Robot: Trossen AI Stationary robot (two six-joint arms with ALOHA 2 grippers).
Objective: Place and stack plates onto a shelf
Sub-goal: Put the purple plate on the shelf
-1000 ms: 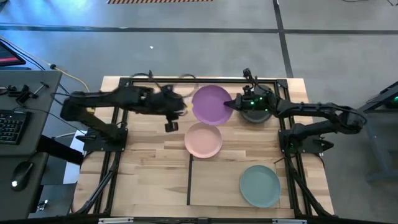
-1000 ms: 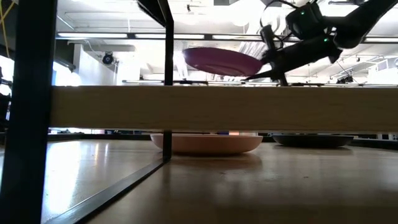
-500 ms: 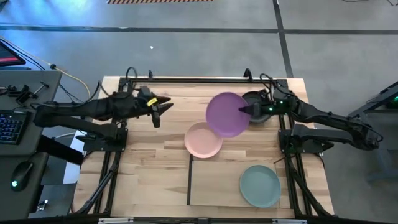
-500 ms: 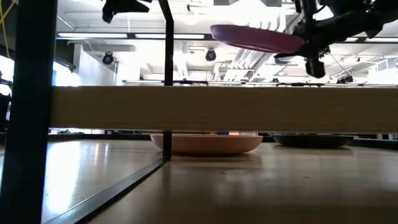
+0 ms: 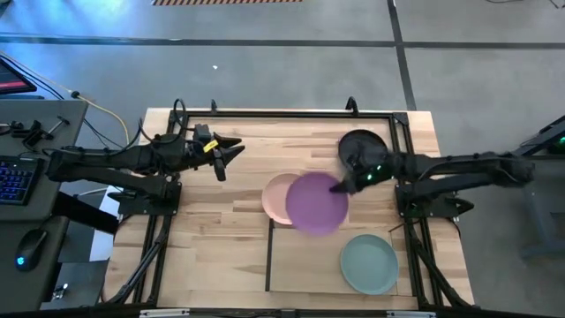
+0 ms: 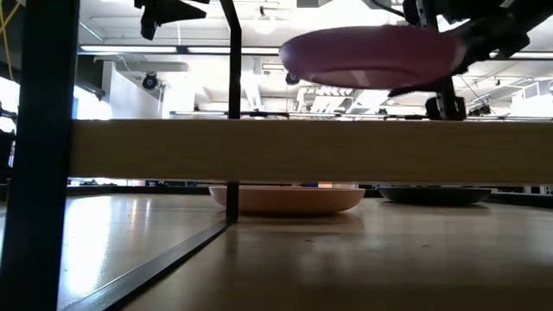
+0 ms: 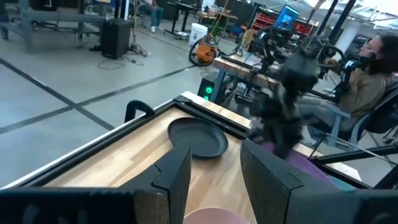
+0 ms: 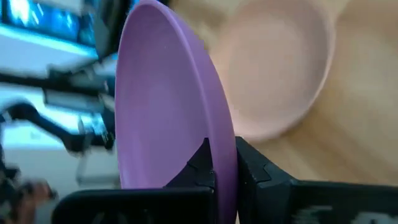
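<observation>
My right gripper (image 5: 342, 185) is shut on the purple plate (image 5: 316, 201), which hangs in the air above the near-right part of the pink plate (image 5: 279, 194). In the low view the purple plate (image 6: 371, 56) is well above the pale shelf (image 6: 302, 151). The pink plate (image 6: 289, 199) and the black plate (image 5: 360, 146) rest on the tabletop. The blue-green plate (image 5: 368, 263) lies on the right part of the shelf (image 5: 305, 261). My left gripper (image 5: 231, 152) is open in the air over the table's far left, touching nothing. My right gripper pinches the purple plate's rim (image 8: 224, 152) between its two fingers (image 8: 202, 165), one above the rim and one below. The fingers come sloping down from the table's right side. The plate is lifted clear and lies nearly level, stretching from the fingers toward the table's left.
A black metal frame (image 5: 265, 113) borders the tabletop, and one post (image 6: 232, 104) stands in the low view. The left half of the shelf is bare wood. A desk with a keyboard (image 5: 18, 177) stands to the table's left. A person (image 7: 367, 68) sits beyond the far right.
My right gripper has carried the purple plate from the table's far middle toward the near edge and lower, so that it now overlaps the pink plate. The plate stayed in the hold. My left gripper drew back toward the table's left and then kept still.
</observation>
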